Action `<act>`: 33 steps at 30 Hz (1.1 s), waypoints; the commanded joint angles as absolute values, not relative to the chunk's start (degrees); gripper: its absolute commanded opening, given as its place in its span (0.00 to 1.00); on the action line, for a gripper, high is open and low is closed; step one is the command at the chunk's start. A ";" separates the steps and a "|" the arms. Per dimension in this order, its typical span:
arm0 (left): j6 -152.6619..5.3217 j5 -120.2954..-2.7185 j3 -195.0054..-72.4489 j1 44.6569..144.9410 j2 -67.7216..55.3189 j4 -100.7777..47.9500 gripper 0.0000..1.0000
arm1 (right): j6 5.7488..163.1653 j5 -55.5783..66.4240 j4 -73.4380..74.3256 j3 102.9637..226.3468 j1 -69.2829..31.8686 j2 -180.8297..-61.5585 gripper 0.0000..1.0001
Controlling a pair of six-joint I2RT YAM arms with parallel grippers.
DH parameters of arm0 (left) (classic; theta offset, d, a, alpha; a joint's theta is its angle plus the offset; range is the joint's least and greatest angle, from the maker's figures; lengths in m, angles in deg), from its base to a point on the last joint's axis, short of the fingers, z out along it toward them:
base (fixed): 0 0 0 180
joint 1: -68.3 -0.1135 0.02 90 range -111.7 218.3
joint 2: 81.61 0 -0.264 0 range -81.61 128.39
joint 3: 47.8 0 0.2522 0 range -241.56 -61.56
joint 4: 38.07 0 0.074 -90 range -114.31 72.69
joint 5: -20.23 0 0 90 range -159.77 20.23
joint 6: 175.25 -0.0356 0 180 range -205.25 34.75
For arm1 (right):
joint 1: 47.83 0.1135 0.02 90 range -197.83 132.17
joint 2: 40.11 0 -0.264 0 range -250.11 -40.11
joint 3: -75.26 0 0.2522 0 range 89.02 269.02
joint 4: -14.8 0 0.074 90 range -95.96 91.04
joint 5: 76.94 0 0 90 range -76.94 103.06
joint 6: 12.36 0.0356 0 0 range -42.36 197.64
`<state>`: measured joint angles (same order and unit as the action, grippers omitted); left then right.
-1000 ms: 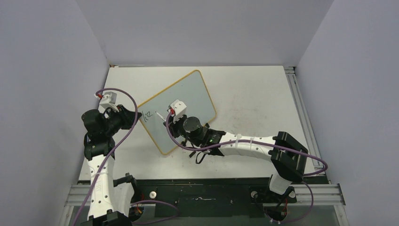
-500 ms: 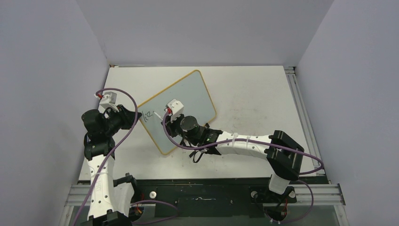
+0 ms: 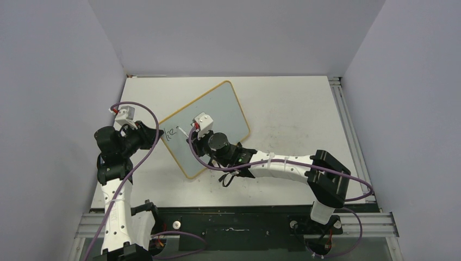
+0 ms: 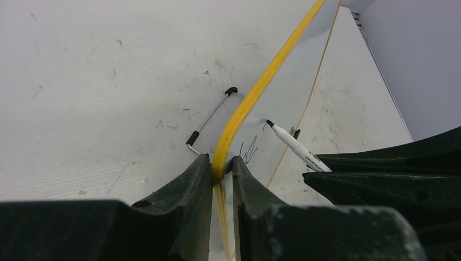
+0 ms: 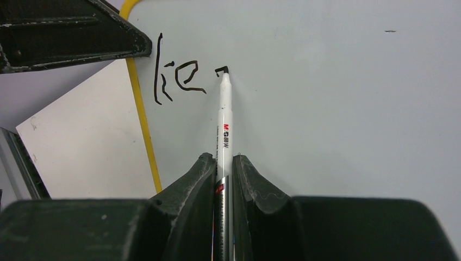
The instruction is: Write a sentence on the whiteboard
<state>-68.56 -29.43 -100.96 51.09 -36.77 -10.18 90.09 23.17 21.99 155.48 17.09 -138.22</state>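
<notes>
- Black right gripper (image 5: pixel 223 163) clamps a white marker (image 5: pixel 224 117), tip touching the whiteboard (image 5: pixel 337 98).
- The left gripper (image 4: pixel 222 165) pinches the board's yellow rim.
- The sentence (image 5: pixel 179 79) shows only "ke" and one stroke, near that rim.
- The board sits askew on the table (image 3: pixel 293 109).

Even bright overhead light, soft shadows, sharp focus.

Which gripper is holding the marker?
The right gripper, shut on the white marker; the left gripper instead clamps the yellow rim of the whiteboard.
</notes>
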 commanded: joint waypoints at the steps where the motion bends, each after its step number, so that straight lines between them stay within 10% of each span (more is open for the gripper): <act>1: -69.96 -30.15 -103.39 51.33 -37.05 -9.73 0.00 | 91.18 25.62 23.59 157.05 15.72 -138.02 0.05; 33: -70.04 -30.23 -103.38 51.33 -36.99 -9.90 0.00 | 88.54 19.95 24.50 158.08 16.79 -139.78 0.05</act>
